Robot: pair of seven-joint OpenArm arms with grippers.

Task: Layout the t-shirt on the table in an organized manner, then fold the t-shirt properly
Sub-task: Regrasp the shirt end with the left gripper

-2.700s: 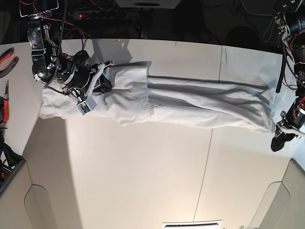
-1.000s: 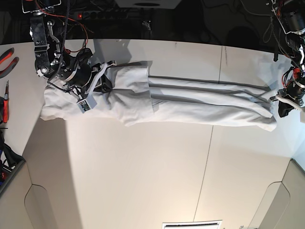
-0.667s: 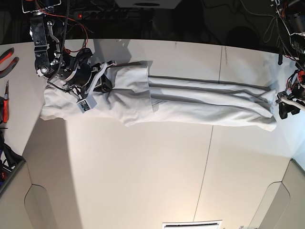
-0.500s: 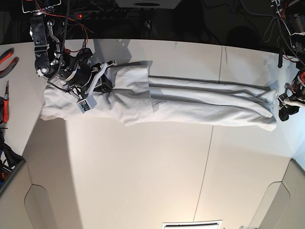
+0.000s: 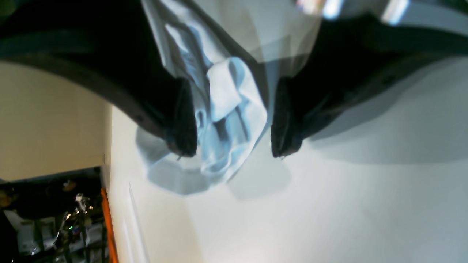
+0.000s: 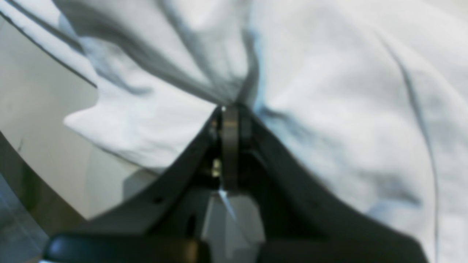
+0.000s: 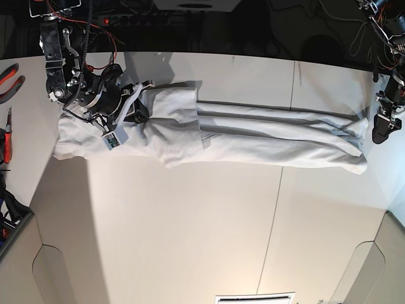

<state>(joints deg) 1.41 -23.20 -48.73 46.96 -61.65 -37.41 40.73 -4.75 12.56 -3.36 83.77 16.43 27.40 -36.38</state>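
Observation:
The white t-shirt [image 7: 253, 136] lies pulled into a long narrow band across the table [image 7: 190, 221], from far left to far right. My right gripper [image 7: 137, 113] sits on its left part, shut on a pinch of cloth; in the right wrist view the shirt's folds [image 6: 329, 109] run into the closed tips [image 6: 228, 113]. My left gripper [image 7: 380, 134] hangs open just past the shirt's right end, apart from it. In the left wrist view its dark fingers [image 5: 181, 124] stand wide, and the bunched shirt end [image 5: 223, 120] shows in the gap, lying on the table [image 5: 347, 190].
Red-handled pliers [image 7: 9, 79] and another red tool [image 7: 6, 142] lie at the left edge. A dark seam [image 7: 276, 209] crosses the tabletop. Rounded cut-outs [image 7: 60, 275] mark the near corners. Cables and a power strip [image 7: 152, 19] run along the far side.
My left gripper has opened, let go of the shirt's right end and moved toward the far side of the table. The shirt end rests on the table. The right arm has not moved.

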